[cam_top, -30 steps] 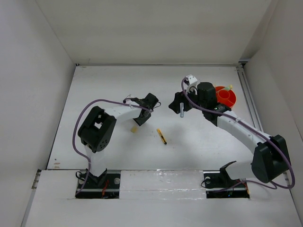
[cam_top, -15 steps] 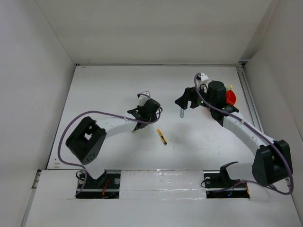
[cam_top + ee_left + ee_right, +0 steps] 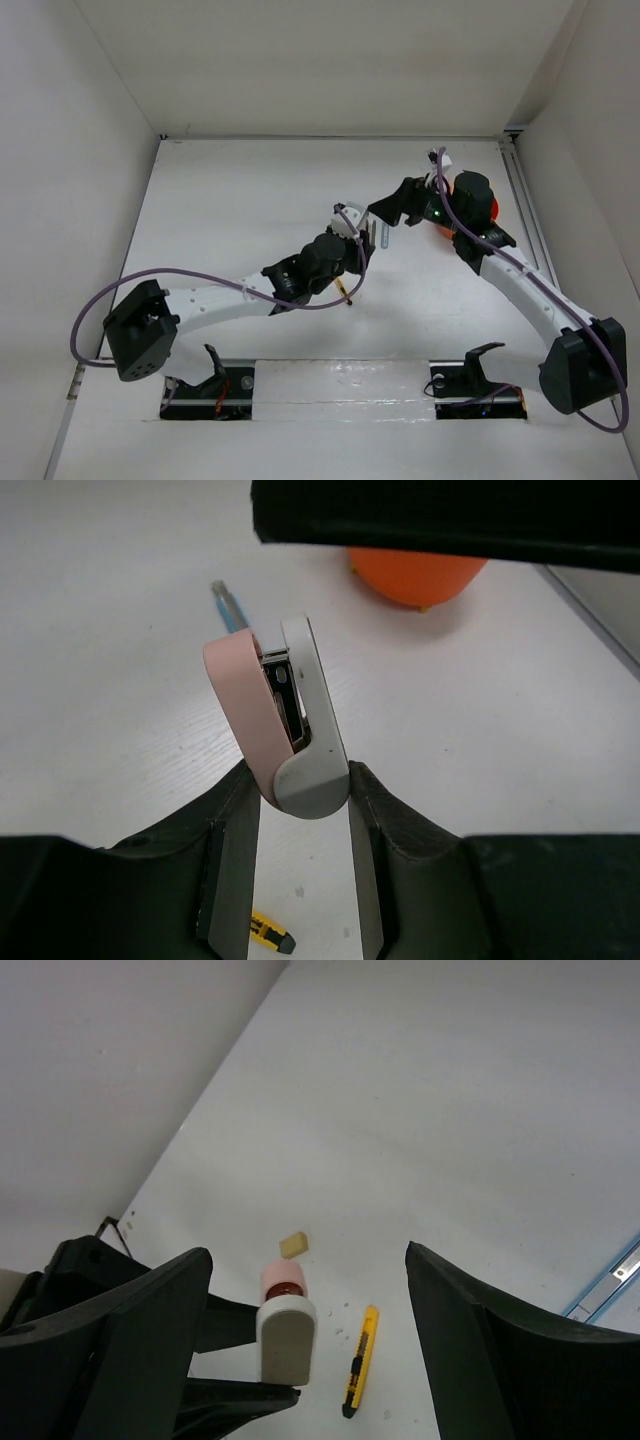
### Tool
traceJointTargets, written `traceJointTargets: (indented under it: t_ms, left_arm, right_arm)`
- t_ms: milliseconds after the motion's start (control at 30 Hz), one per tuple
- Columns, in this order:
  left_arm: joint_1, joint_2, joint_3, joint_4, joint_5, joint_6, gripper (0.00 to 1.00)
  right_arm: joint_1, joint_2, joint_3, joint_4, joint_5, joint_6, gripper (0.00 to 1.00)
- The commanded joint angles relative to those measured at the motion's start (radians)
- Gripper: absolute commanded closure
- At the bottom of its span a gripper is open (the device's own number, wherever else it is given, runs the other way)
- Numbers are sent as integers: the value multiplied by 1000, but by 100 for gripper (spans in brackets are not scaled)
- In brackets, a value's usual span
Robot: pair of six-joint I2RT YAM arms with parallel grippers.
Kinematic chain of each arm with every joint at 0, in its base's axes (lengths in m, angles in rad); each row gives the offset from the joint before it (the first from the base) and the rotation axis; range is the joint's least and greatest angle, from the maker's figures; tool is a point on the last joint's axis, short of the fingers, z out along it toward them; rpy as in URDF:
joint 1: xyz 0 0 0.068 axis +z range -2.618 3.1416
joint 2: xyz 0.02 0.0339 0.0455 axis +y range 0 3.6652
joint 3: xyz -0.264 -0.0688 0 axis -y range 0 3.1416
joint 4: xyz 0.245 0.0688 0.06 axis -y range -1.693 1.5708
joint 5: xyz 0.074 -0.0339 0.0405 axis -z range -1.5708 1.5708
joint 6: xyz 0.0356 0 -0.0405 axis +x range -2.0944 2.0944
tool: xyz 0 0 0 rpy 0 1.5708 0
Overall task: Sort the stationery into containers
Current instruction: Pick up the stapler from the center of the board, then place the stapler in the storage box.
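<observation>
My left gripper (image 3: 300, 788) is shut on a pink and grey-white stapler (image 3: 285, 720), held upright above the table. In the top view the left gripper (image 3: 350, 228) reaches far right, just short of my right gripper (image 3: 396, 205). The right gripper (image 3: 305, 1255) is open and empty, pointing nearly level toward the held stapler (image 3: 287, 1330). The orange pot (image 3: 415, 575) stands behind; in the top view the right wrist covers most of the orange pot (image 3: 492, 207). On the table lie a grey-blue cutter knife, a yellow-black cutter knife and a tan eraser (image 3: 293, 1244).
White walls close the table on the left, back and right. A metal rail (image 3: 522, 200) runs along the right edge beside the pot. The left arm (image 3: 230, 298) stretches low across the middle, over part of the yellow-black cutter knife.
The left arm has stretched rightward and forward, carrying the pink and grey-white stapler up to the right gripper. The right gripper has risen a little.
</observation>
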Motion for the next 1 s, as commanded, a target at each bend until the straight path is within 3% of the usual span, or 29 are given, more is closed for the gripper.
traceJointTargets:
  t_ms: [0,300,633,833,967]
  left_arm:
    - [-28,-80,-16,132,7,82,100]
    - [-28,-106,-15,143,28,145,100]
    - [-28,-68,-15,161,28,159,100]
    - [-28,-68,-15,161,19,159,100]
    - [-28,-77,-15,161,10,168,100]
  right_arm:
    - [-22,-46,-13,53,-53,42,16]
    - [26,-46,-14,19,-104,51,20]
    - [66,-101,-31,19,-49,51,20]
    - [76,-78,-7,-25,-73,15,38]
    - [85,-43,-7,-25,-107,5,39]
